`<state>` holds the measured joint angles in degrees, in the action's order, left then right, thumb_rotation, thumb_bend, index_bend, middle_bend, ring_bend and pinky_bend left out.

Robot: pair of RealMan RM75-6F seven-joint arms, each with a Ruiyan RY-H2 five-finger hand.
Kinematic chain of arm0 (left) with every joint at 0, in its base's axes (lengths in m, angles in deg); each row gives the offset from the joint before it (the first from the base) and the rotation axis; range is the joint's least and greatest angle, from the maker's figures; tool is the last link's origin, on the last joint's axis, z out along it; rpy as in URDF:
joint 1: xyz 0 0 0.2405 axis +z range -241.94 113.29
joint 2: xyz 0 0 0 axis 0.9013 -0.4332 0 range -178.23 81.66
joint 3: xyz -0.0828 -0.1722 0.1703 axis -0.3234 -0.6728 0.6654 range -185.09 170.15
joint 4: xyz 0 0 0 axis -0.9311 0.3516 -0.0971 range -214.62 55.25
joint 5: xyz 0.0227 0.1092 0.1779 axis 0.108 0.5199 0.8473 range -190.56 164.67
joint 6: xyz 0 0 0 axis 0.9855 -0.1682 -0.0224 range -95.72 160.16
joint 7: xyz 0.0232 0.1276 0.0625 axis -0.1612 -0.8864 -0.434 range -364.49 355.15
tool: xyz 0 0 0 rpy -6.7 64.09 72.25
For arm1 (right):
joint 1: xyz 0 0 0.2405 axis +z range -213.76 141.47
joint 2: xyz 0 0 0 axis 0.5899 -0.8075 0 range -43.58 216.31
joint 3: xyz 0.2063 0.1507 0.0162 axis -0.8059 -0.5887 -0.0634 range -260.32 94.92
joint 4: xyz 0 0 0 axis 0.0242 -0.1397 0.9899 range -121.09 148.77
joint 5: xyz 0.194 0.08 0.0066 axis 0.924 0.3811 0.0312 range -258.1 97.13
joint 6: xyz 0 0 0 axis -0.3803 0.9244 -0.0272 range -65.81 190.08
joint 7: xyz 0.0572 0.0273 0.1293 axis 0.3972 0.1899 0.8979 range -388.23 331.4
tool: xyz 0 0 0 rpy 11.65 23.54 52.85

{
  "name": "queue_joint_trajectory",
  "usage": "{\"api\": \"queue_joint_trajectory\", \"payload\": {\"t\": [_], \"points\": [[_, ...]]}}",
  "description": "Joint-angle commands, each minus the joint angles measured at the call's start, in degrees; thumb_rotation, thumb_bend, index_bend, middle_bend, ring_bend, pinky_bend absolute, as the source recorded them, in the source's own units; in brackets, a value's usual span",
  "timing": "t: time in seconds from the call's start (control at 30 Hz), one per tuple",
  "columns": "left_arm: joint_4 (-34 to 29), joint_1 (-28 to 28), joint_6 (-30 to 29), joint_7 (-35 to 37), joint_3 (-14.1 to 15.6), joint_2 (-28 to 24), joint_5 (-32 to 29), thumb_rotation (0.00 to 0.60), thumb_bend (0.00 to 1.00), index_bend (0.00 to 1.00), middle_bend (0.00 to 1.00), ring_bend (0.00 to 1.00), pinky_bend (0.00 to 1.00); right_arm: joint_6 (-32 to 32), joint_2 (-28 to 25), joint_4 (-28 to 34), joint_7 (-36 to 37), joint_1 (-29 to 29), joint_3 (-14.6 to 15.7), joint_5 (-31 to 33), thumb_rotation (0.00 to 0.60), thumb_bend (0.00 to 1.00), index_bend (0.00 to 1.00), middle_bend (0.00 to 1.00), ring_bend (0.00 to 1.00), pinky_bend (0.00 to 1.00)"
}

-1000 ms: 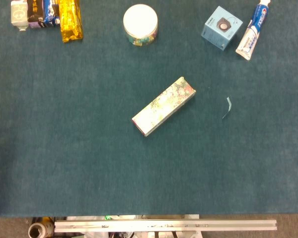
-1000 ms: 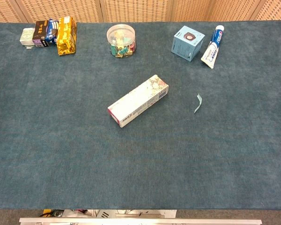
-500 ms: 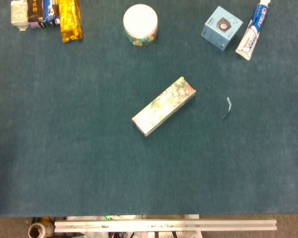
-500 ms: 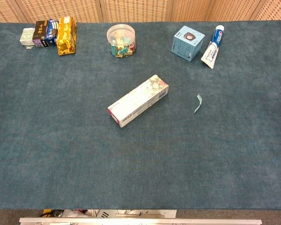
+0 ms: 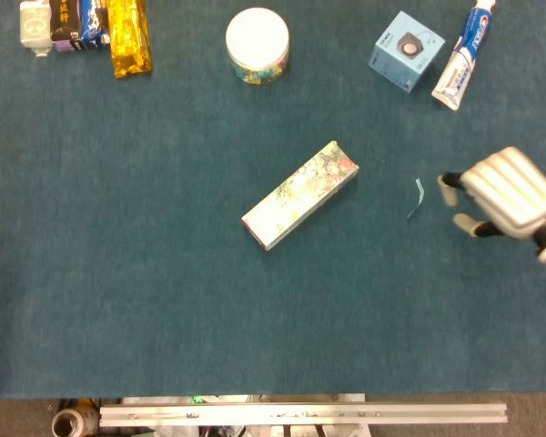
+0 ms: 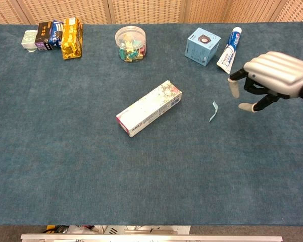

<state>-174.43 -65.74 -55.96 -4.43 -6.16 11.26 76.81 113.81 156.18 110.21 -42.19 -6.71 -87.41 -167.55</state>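
Reach phase, looks like. Right hand (image 5: pixel 502 193) seen at right side, fingers apart, nothing held, just right of small paper strip (image 5: pixel 416 198) lying flat on worktop (image 5: pixel 164 300). Strip seems hard to pinch, fingertips needed low. Left hand not seen.

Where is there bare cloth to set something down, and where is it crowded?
The whole near half of the table, below the floral box, is bare, as is the left side between that box and the gold packet. The far edge is crowded: snack packs, round tub, blue cube box, toothpaste. The right hand hangs by the paper scrap.
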Motion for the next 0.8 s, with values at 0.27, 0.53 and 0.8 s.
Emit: {"api": "queue_joint_trajectory", "payload": {"t": [0.27,0.53,0.8], "points": [[0.39,0.21,0.38,0.28,0.06,0.14,-0.40,0.600,0.21,0.25,0.31,0.31,0.31,-4.32,8.49,-8.46,-3.23,4.59,0.75,2.11,0.600,0.22,0.57,1.00,1.00,1.00],[0.59,-0.10,0.98,0.20,-0.08,0.54,-0.39,0.600,0.21,0.25,0.31,0.31,0.31,-6.01,11.65,-12.91,-4.50,6.23,1.47,4.27,0.600,0.22,0.57,1.00,1.00,1.00],[1.05,0.07,1.22,0.54,-0.04,0.53,-0.80,0.600,0.21,0.25,0.31,0.31,0.31,-6.38,13.73,-15.34,-6.05,6.95,2.19,6.10,0.600,0.22,0.57,1.00,1.00,1.00]]}}
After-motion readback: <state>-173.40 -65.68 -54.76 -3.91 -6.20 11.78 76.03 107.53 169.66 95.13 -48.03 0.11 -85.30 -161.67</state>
